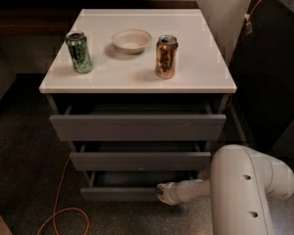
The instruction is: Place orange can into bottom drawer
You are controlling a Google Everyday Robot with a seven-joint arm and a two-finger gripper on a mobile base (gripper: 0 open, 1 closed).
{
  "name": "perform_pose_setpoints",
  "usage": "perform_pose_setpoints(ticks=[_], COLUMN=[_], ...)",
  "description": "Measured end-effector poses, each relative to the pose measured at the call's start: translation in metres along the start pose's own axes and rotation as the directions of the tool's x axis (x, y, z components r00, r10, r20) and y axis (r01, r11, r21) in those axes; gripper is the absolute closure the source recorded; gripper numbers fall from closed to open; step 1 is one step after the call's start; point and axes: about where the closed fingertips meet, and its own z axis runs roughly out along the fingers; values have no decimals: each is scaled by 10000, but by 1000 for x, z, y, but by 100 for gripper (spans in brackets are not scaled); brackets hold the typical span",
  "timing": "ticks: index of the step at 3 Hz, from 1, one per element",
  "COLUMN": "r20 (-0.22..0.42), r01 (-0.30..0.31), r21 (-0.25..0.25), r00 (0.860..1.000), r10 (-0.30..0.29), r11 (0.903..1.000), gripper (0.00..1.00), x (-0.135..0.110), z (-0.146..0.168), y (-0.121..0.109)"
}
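The orange can (166, 56) stands upright on the white cabinet top (206, 67), right of centre. All three dark grey drawers are pulled out in steps. The bottom drawer (120, 194) is the lowest and sticks out a little, showing a dark interior. My gripper (161, 192) is down at the right part of that drawer's front, at the end of the white arm (245, 190) reaching in from the lower right. Nothing shows in the gripper.
A green can (79, 52) stands at the left of the top and a white bowl (131, 40) sits at the back middle. An orange cable (59, 199) loops on the floor at lower left. A dark cabinet (274, 72) stands to the right.
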Motion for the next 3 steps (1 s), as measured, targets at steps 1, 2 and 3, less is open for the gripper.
perform_pose_setpoints(ticks=[1, 2, 3], r20=[-1, 134, 134], r01=[-1, -110, -110], r21=[0, -241, -241], r00=[10000, 9998, 9998], r10=[1, 113, 113], r11=[10000, 9997, 9997], gripper=[100, 100, 100], x=[-1, -11, -10], z=[-3, -7, -10], y=[-1, 23, 22])
